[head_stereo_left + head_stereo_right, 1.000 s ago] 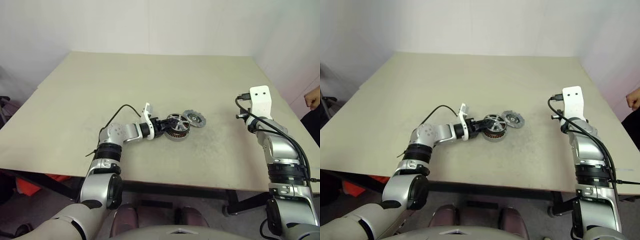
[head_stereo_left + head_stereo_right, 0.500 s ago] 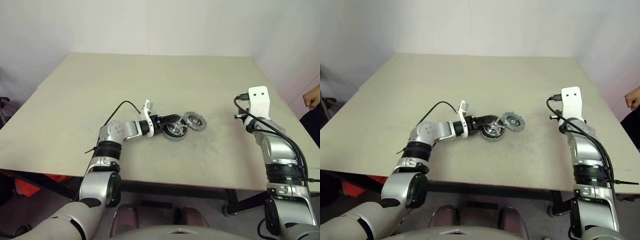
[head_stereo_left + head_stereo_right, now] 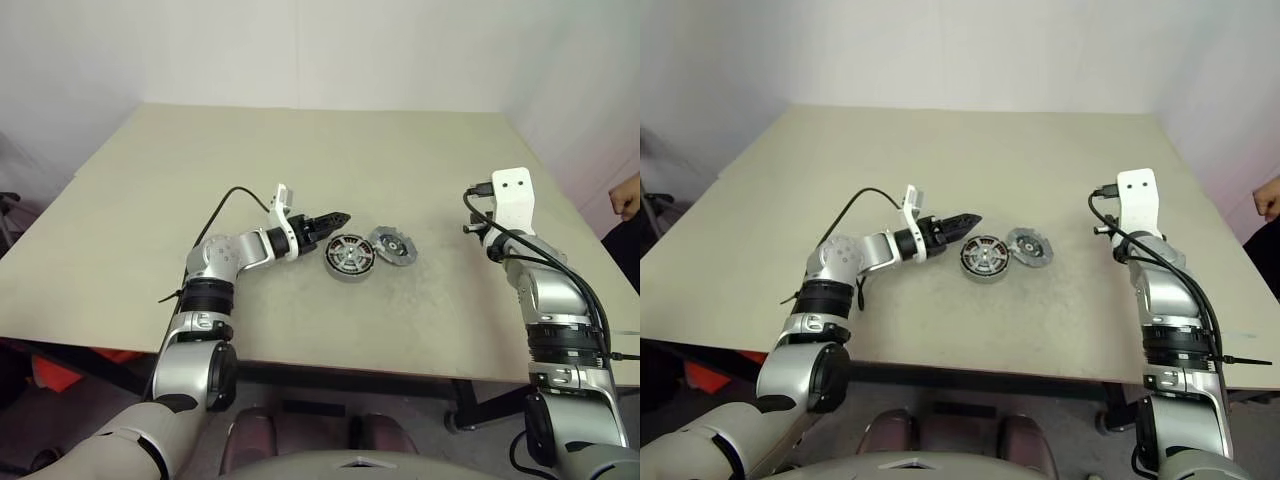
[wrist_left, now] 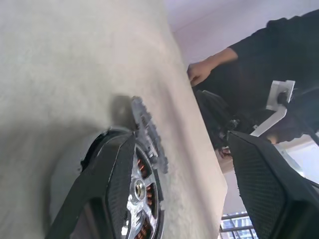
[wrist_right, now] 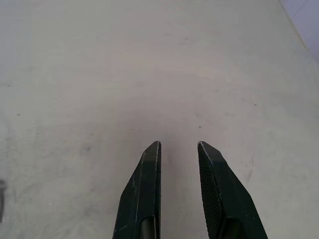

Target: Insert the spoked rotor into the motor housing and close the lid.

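Observation:
The motor housing (image 3: 349, 276), a squat silver ring with copper windings, stands at mid-table. The spoked rotor (image 3: 349, 253) lies flat inside it. Just to its right the lid (image 3: 390, 245), a flat grey toothed disc, rests on the table. My left gripper (image 3: 337, 216) hangs open and empty above the table, just left of and behind the housing, pointing right, past its back side. In the left wrist view its fingers (image 4: 112, 184) stand wide apart, with the housing (image 4: 142, 199) and lid (image 4: 148, 133) beyond. My right gripper (image 5: 179, 145) hovers over bare table at the right, slightly open, holding nothing.
The tan table (image 3: 300, 160) stretches wide behind the parts. A white camera mount (image 3: 515, 200) tops my right wrist. A person's hand (image 3: 628, 193) shows at the far right edge. A person in dark clothes (image 4: 249, 64) stands beyond the table.
My left gripper has let go of the rotor, opened, and pulled up and back to the left. The rotor, tilted before, now sits flat in the housing. The right arm has shifted slightly to the left.

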Robot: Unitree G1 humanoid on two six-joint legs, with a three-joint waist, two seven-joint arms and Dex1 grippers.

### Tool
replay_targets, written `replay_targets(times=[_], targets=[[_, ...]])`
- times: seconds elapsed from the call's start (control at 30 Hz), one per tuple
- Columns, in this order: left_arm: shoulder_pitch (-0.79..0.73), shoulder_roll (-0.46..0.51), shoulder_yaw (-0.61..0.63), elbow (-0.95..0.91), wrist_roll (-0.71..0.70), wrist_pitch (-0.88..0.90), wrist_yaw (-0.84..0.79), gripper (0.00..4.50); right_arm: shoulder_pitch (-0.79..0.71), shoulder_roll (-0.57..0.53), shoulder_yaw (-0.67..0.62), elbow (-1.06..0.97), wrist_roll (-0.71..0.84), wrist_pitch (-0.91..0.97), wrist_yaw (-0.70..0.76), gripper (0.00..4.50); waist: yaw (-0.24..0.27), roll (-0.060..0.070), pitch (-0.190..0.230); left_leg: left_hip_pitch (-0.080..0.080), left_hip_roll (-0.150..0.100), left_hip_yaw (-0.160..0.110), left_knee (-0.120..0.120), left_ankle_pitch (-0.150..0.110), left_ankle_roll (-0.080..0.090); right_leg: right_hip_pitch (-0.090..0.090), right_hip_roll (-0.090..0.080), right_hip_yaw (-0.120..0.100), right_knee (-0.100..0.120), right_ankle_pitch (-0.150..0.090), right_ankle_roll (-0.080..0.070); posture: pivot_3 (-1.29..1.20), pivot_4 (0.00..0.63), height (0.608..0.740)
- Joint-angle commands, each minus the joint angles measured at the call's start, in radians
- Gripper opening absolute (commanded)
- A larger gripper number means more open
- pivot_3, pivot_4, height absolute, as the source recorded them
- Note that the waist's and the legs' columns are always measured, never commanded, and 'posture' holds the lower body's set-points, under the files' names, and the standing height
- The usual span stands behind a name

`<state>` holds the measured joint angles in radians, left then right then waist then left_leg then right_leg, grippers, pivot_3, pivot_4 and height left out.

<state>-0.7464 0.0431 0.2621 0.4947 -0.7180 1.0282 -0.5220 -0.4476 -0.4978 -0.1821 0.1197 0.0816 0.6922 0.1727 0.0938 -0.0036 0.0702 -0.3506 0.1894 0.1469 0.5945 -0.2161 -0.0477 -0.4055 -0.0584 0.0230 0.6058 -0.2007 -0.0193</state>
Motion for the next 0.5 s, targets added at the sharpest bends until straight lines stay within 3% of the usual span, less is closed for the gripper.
replay_targets(times=[0.03,0.23,0.5], targets=[[0.001,0.037,0.007,-0.053,0.004,-0.049,-0.026,3.10,-0.009,0.016,0.017,-0.108,0.040,-0.042,0.066,1.28,-0.002,0.000,0.000,0.000,0.000,0.000,0.000,0.000,0.000,0.000,0.000,0.000,0.000,0.000,0.000,0.00,0.000,0.740],[0.010,0.117,0.003,-0.040,0.048,-0.158,-0.060,3.10,0.038,0.058,0.127,-0.296,0.110,-0.061,0.227,1.28,0.001,0.001,0.000,0.000,0.001,0.000,-0.001,0.000,0.000,0.000,0.000,0.000,0.000,0.000,0.000,0.00,0.000,0.740],[0.045,0.233,-0.078,-0.029,0.188,-0.326,-0.127,3.10,0.050,0.106,0.258,-0.359,0.119,0.009,0.275,1.28,0.003,0.000,0.001,0.000,0.001,0.000,-0.001,0.000,0.000,0.000,0.000,-0.001,-0.001,0.000,0.000,0.00,0.000,0.740]])
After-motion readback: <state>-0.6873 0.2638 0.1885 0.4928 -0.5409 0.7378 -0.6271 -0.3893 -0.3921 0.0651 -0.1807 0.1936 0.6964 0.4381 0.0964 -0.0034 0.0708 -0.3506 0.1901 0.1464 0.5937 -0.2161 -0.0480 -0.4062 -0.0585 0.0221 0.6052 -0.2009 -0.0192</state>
